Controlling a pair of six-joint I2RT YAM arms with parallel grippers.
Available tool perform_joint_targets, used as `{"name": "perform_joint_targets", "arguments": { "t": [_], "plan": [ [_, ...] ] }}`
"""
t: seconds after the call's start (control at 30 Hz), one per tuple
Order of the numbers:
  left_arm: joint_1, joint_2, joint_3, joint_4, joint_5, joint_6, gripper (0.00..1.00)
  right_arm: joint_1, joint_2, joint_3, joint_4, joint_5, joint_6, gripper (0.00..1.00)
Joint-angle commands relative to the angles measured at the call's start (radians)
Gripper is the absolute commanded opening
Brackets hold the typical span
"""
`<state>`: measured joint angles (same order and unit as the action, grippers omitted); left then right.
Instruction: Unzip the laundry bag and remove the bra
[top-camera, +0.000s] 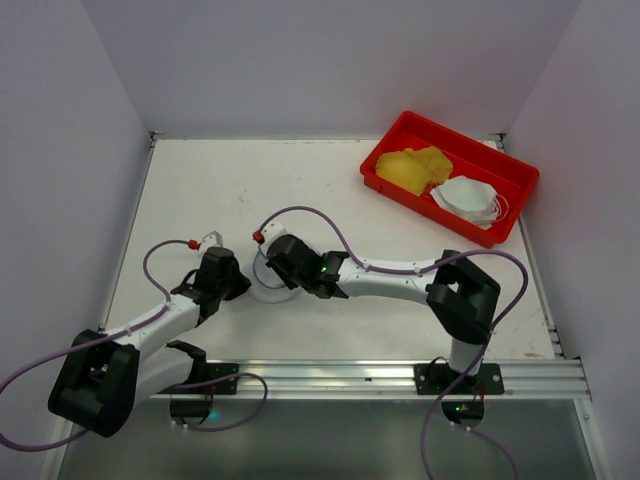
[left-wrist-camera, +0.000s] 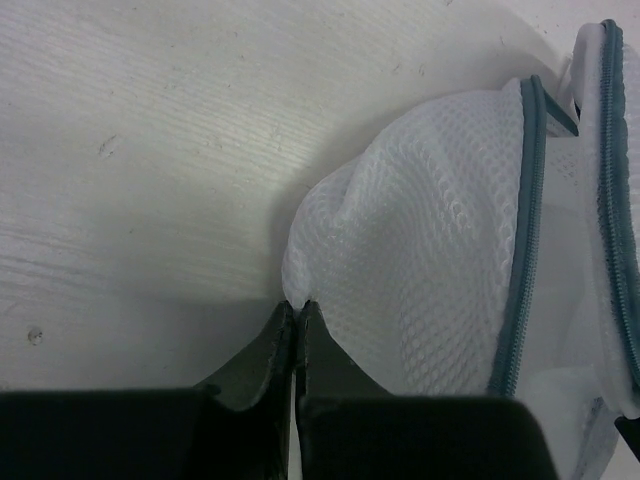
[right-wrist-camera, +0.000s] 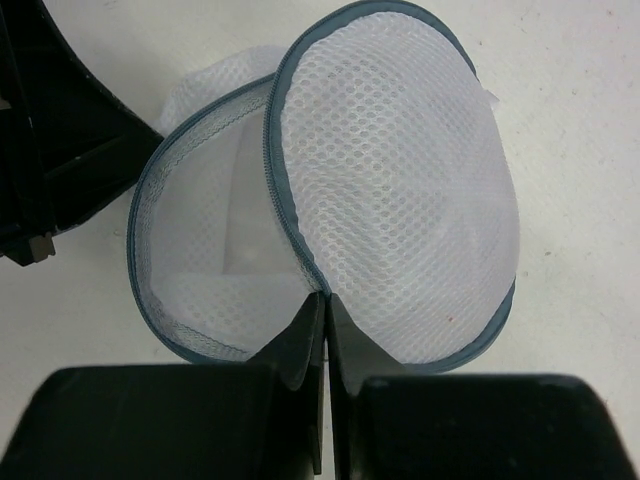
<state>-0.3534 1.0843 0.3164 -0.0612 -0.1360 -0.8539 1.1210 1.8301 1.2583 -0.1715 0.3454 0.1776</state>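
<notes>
Seen from above, our left gripper (top-camera: 244, 284) and right gripper (top-camera: 272, 268) meet over the laundry bag (top-camera: 268, 292) mid-desk, toward the near edge. A red tray (top-camera: 380, 178) sits in the far right corner. At our left wrist, the fingers (left-wrist-camera: 268, 350) pinch a fold of white mesh. At our right wrist, the fingers (right-wrist-camera: 300, 345) pinch the grey rim where the gaping halves meet.

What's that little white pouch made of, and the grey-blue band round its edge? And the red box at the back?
The laundry bag looks like soft, translucent white synthetic mesh: tiny honeycomb holes, and it dimples where pinched. Its edge band seems matte grey-blue woven tape, probably carrying the zipper. The red tray looks like moulded plastic, smooth and slightly glossy.
</notes>
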Motion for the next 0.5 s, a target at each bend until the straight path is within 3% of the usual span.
{"name": "perform_joint_targets", "arguments": {
  "t": [0.0,0.47],
  "plan": [
    [0.007,-0.009,-0.019,-0.008,0.012,-0.008,0.00,0.005,-0.038,0.013,0.021,0.044,-0.013,0.00],
    [0.005,0.002,0.004,-0.011,-0.001,-0.040,0.00,0.040,-0.187,0.069,-0.022,-0.199,-0.035,0.00]
  ]
}}
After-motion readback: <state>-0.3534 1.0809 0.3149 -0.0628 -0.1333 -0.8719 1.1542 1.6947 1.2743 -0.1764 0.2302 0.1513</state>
